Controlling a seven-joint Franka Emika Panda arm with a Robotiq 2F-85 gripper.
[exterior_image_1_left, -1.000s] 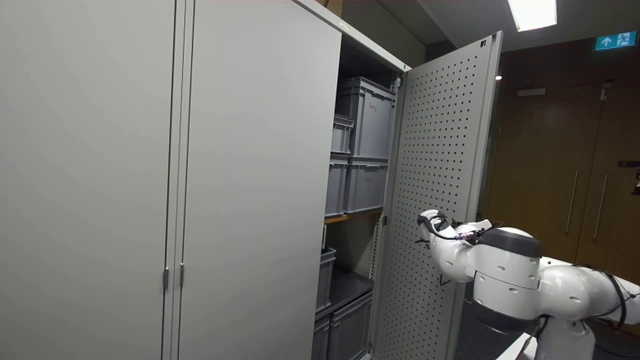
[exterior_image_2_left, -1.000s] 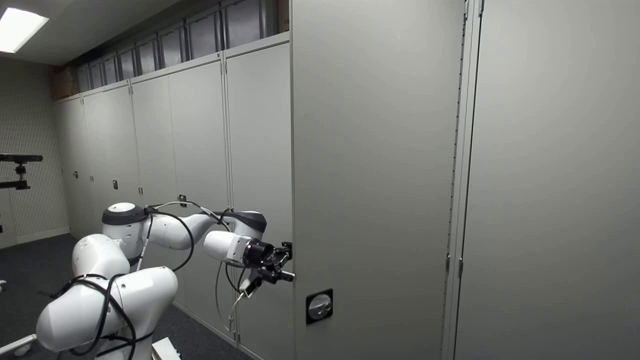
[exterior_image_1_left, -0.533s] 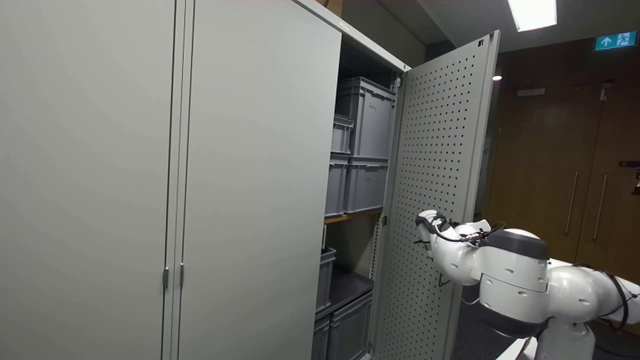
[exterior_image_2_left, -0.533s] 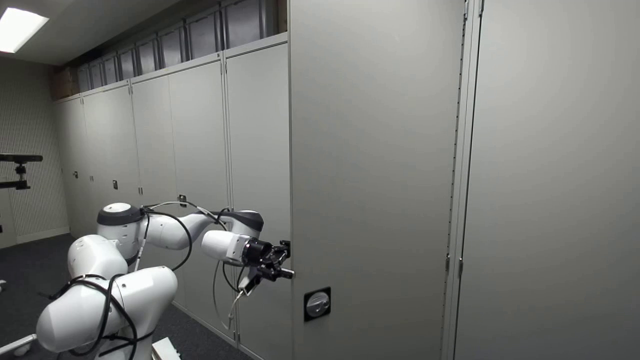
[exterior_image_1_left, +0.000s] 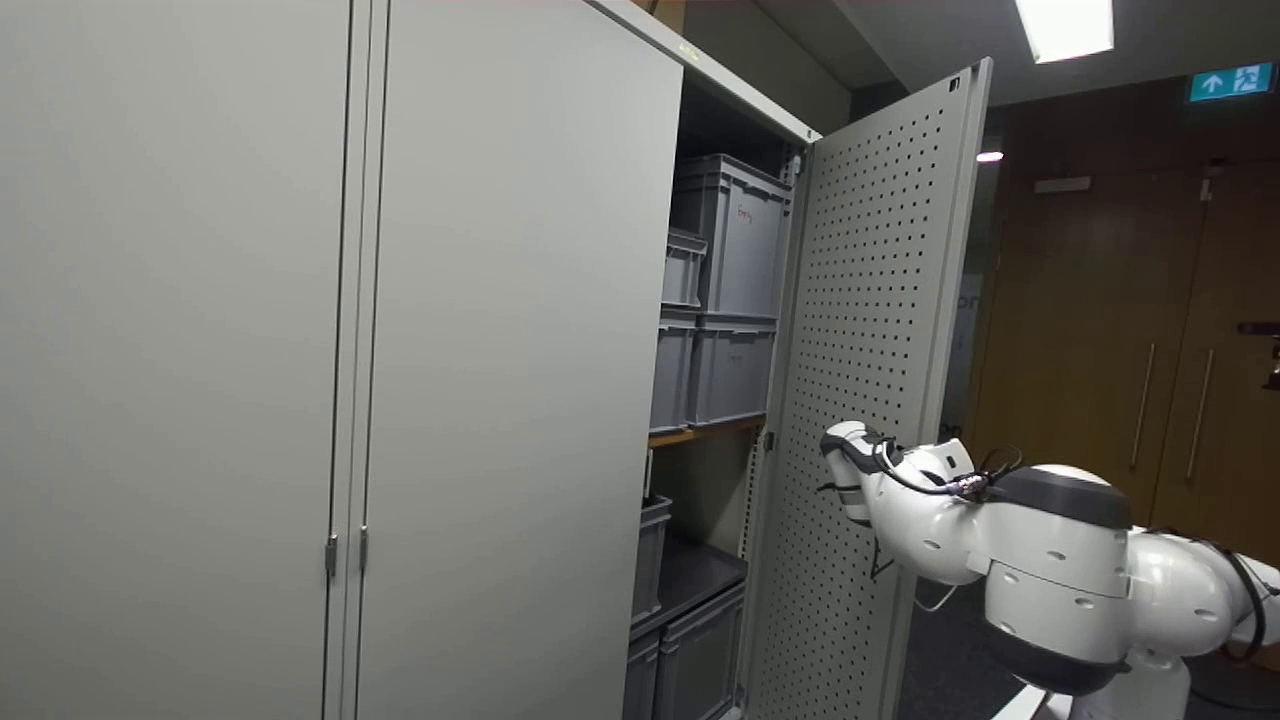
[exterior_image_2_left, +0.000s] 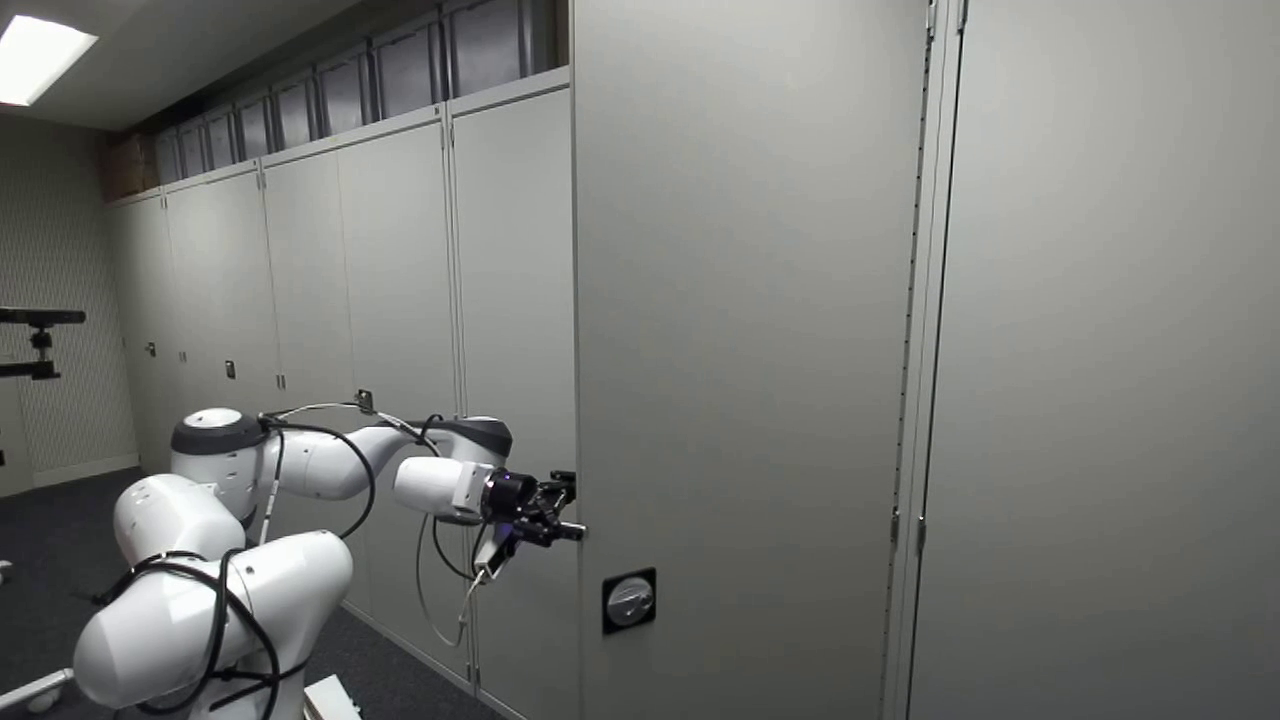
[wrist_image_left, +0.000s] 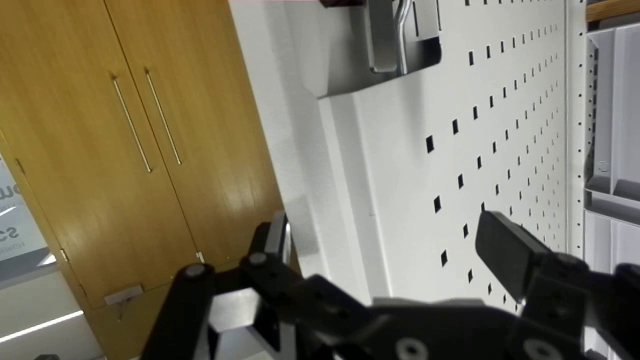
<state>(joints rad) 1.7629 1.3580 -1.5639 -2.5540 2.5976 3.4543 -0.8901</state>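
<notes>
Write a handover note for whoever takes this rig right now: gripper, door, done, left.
Gripper: open; in the wrist view the free edge of the cabinet door lies between its fingers. Whether they touch it, I cannot tell.
Door: part-open; its round latch sits on the outer face, lower than the gripper.
Done: over the last second the door has swung slightly toward shut.
Left: it is not yet shut; grey bins show through the opening in an exterior view.
</notes>
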